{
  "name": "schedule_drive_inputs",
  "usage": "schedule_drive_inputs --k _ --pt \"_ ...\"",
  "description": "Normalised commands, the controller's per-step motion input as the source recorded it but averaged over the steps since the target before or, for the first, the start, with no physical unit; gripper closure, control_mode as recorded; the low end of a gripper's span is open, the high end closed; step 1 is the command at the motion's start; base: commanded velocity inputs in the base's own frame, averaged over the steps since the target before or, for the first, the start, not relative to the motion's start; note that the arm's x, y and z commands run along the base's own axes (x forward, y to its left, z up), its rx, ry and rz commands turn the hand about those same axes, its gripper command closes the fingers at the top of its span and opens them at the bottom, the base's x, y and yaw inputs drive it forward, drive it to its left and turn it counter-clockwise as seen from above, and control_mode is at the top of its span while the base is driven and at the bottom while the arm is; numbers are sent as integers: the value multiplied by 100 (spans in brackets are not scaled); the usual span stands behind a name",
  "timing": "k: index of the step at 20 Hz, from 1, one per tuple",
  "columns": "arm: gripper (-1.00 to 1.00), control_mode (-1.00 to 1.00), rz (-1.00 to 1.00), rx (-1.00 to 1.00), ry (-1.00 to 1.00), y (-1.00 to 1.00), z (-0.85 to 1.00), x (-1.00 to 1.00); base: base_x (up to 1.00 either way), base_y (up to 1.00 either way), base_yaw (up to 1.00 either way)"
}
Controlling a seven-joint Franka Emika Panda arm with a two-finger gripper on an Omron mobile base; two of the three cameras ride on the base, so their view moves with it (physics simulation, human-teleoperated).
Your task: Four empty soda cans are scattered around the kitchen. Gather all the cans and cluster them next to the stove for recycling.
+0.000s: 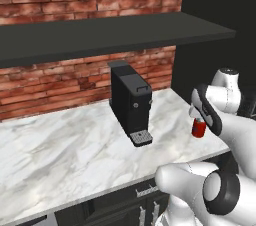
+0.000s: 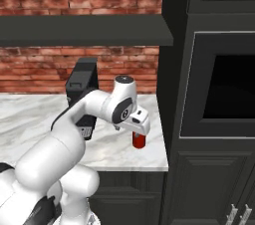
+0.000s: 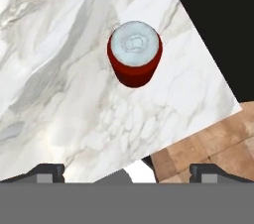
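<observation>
The claw (image 3: 127, 171) is hanging above the counter with its jaws standing wide apart and nothing between them; its 2 dark fingertips (image 3: 45, 171) are showing well separated at the bottom of the hand view. Directly below it 1 red soda can (image 3: 134, 53) is standing upright on the white marble counter (image 1: 70, 150), close to the counter's right front corner and just beside the dark tall cabinet (image 2: 214, 94). A black coffee machine (image 1: 131, 102) is sitting further left on the same counter, apart from the can.

Several things could be going wrong from here. The can is sitting close to the midline between the jaws in the hand view, but a descent drifting sideways could be bringing 1 fingertip down on the silver lid, tipping the can. An empty can is light, so a nudge could be sending it rolling off the nearby edge to the floor. The cabinet wall is crowding the right side, so a wide-open jaw could be scraping it.

No brand, label or writing is readable on the can or the coffee machine.
</observation>
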Motion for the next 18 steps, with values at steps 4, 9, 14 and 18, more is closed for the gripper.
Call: schedule_drive_inputs --k 4,9,14,18 --pt "-100 -100 0 0 3 -5 -16 18 0 0 0" --pt "-100 -100 0 0 1 -5 -13 12 0 0 0" --pt "-100 -100 0 0 0 -6 -10 13 0 0 0" --pt "-100 -100 0 0 0 -3 -9 14 0 0 0"
